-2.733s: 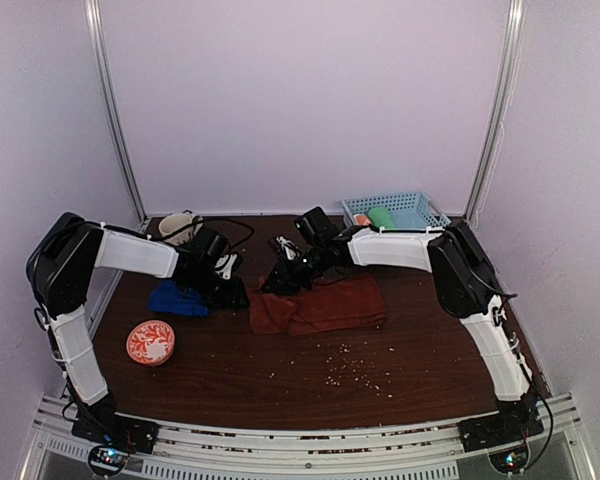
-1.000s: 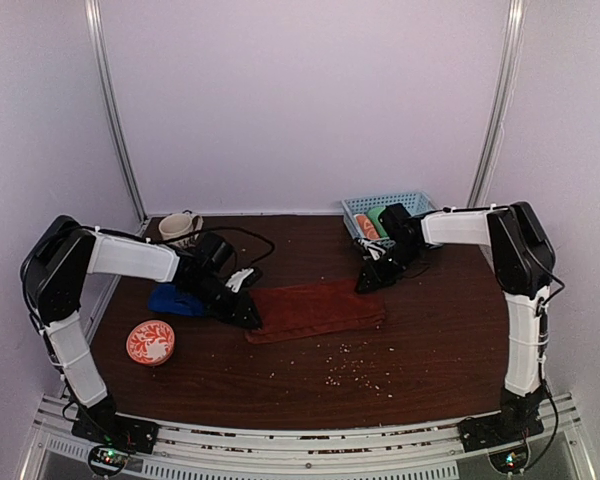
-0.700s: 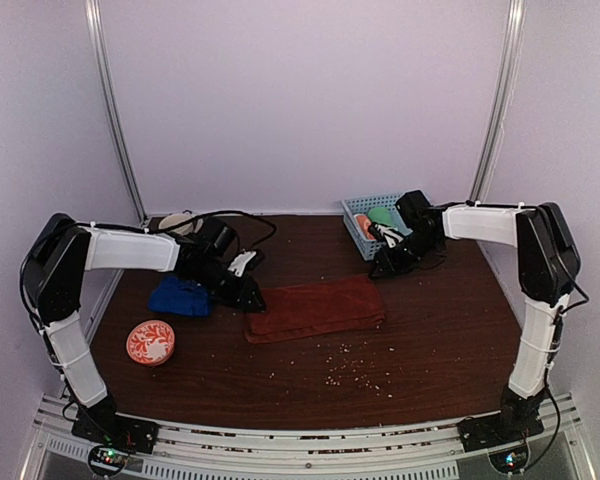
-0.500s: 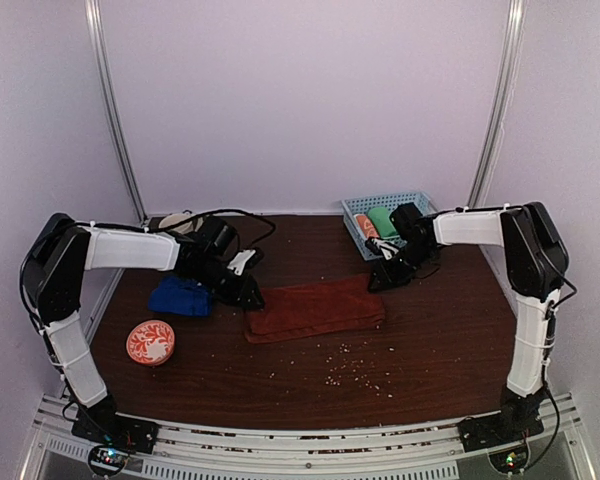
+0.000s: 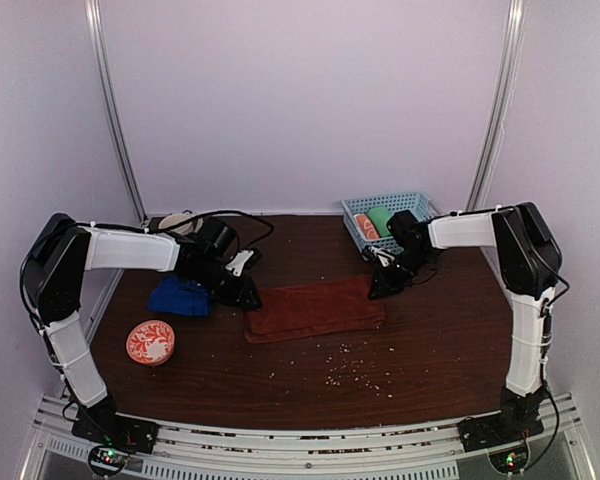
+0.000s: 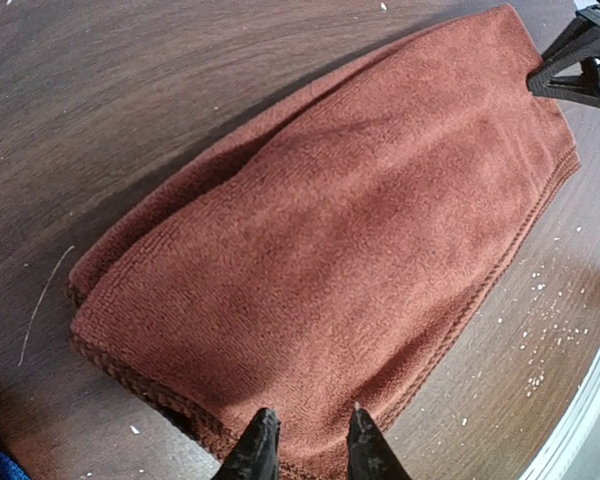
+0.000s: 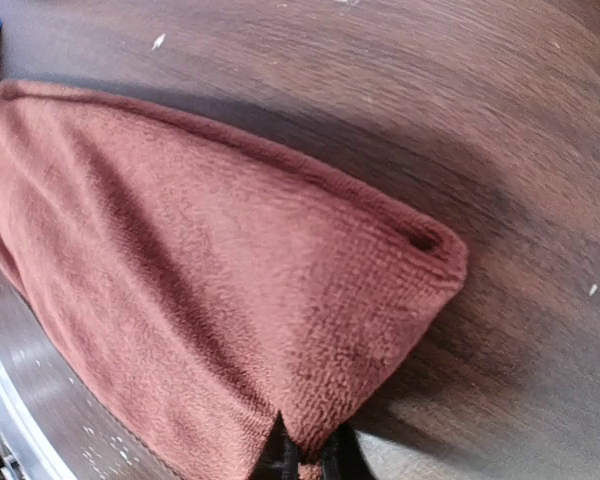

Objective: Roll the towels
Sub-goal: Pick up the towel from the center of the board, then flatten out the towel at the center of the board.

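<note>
The rust-brown towel [image 5: 315, 309] lies folded and flat in the middle of the table, long side left to right. In the left wrist view it [image 6: 340, 230] fills the frame. My left gripper [image 5: 246, 297] hovers at its left end, jaws a narrow gap apart [image 6: 310, 450] over the hem, nothing pinched. My right gripper [image 5: 378, 288] sits at the far right corner, and its fingers [image 7: 305, 460] are shut on the towel's edge [image 7: 340, 420]. The royal blue towel [image 5: 180, 297] lies crumpled left of the left gripper.
A blue basket [image 5: 420, 212] at the back right holds a green roll [image 5: 381, 216] and an orange-and-white roll [image 5: 365, 226]. A mug [image 5: 176, 224] stands at the back left. An orange patterned dish [image 5: 150, 342] sits front left. Crumbs [image 5: 348, 366] dot the front.
The brown towel went from bunched to flat. My right gripper drew back toward the basket, returned to the towel's far right corner and closed on it. My left gripper shifted slightly at the left end.
</note>
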